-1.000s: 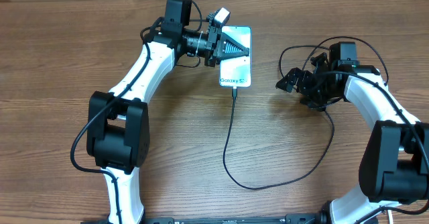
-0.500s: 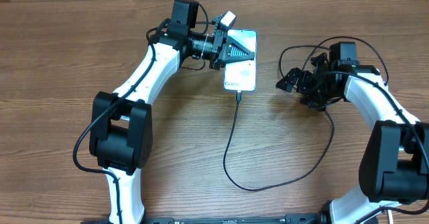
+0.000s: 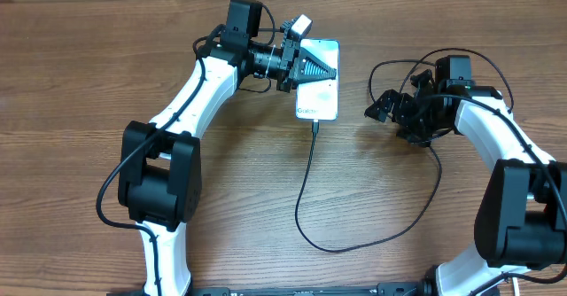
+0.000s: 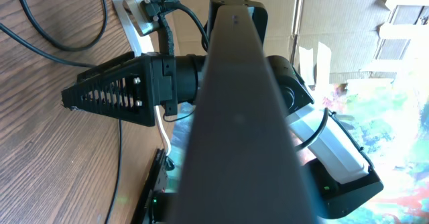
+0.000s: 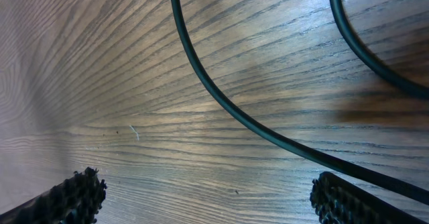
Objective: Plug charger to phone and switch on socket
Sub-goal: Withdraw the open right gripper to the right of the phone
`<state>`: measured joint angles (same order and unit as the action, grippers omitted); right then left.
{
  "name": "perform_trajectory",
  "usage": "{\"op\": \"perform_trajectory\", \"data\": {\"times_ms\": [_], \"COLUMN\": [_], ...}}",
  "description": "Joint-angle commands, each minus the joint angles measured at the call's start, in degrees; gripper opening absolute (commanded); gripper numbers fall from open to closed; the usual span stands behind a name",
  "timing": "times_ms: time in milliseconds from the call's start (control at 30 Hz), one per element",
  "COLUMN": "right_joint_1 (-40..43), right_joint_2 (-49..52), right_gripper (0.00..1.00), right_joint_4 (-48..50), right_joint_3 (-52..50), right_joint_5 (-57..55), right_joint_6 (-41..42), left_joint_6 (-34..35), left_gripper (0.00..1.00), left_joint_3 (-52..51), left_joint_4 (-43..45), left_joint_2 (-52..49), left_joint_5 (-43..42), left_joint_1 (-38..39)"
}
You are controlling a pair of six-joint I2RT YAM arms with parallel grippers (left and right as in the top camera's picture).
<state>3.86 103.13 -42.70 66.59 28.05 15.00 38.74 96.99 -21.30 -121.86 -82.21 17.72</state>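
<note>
Wood-grain table [image 3: 89,66] under both arms. Take the phone [image 3: 321,97] as your ref. It's held up off the table in your left gripper, screen up, toward the table's far side, w/ the white "Galaxy" band at the end nearer the arm bases.

Your left gripper [image 3: 330,69] holds the phone, reaching in from the phone's left. Its fingers are closed on the phone, one over the screen and one behind it.

Charger [image 3: 301,190]: its connector tip meets the phone's near end, at the Galaxy band. Fully seated or not, can't tell at this res. From there the thin black cable runs away from the phone toward the arm bases, sweeps right in a wide curve, then climbs back to a bunch of loops right of the phone.

Your right gripper [image 3: 387,108] sits in that bunch, well apart from the phone and about level w/ its near end. Its fingers are spread wide. The right wrist cam shows a ribbed pad [image 5: 80,192] in each bottom corner w/ wood btw them. Two strands of cable lie on the table ahead, one passing just beside the right-corner pad.

Left wrist cam is mostly a blurred dark bar [image 4: 234,117]; can't tell what it is.
</note>
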Motion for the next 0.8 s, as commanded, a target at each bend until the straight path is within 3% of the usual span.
{"op": "perform_trajectory", "data": {"times_ms": [0,267,400,600,633,700,767], "right_joint_1": [0.0,0.0,0.0,0.0,0.0,0.2,0.2], "right_joint_2": [-0.3,-0.3,-0.3,-0.3,-0.3,-0.6,-1.9], "right_gripper": [1.00,1.00,1.00,1.00,0.90,0.61,0.45], "right_joint_4": [0.2,0.4,7.0,4.7,4.7,4.4,3.0], "right_joint_3": [0.5,0.5,0.6,0.6,0.6,1.1,1.8], "right_joint_5": [-0.6,-0.6,-0.2,5.6,7.3,11.4,12.3], "right_joint_6": [-0.3,-0.3,0.0,-0.1,-0.3,-0.5,-1.7], "left_joint_6": [-1.5,-1.5,-2.1,-2.6,-2.6,-2.9,-4.2], "left_gripper": [0.04,0.04,0.04,0.04,0.04,0.04,0.04], "left_joint_3": [0.1,0.1,0.1,0.1,0.1,0.1,0.1], "left_joint_4": [0.1,0.1,0.1,-1.5,-2.4,-4.7,-7.6], "left_joint_2": [1.2,1.2,1.2,1.2,1.2,1.2,1.2], "left_joint_5": [-1.4,-3.0,-7.2,-8.4,-8.4,-8.4,-8.4], "left_joint_1": [0.3,0.3,0.3,0.3,0.3,0.3,0.3]}}
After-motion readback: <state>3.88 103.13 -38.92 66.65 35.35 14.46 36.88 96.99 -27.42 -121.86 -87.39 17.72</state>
